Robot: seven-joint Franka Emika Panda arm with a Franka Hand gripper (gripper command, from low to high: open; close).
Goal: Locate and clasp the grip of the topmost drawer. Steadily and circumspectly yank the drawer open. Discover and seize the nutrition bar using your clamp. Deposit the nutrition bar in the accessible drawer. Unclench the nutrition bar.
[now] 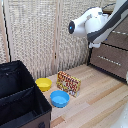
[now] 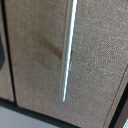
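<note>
The nutrition bar (image 1: 68, 82), a red, yellow and orange packet, stands on the wooden surface next to the bowls. The white arm (image 1: 90, 25) reaches up at the exterior view's right, in front of the dark brown cabinet (image 1: 112, 60), and hides most of its upper part. The wrist view is filled by a grey-brown drawer front (image 2: 35, 60) with a thin silvery bar handle (image 2: 67, 50) close ahead. I cannot tell which drawer of the stack it is. The gripper's fingers do not show clearly in either view, so how they stand is unclear.
A yellow bowl (image 1: 43, 84) and a blue bowl (image 1: 60, 98) sit beside the bar. A large black open box (image 1: 20, 95) stands at the exterior view's left. A woven screen (image 1: 40, 35) closes the back.
</note>
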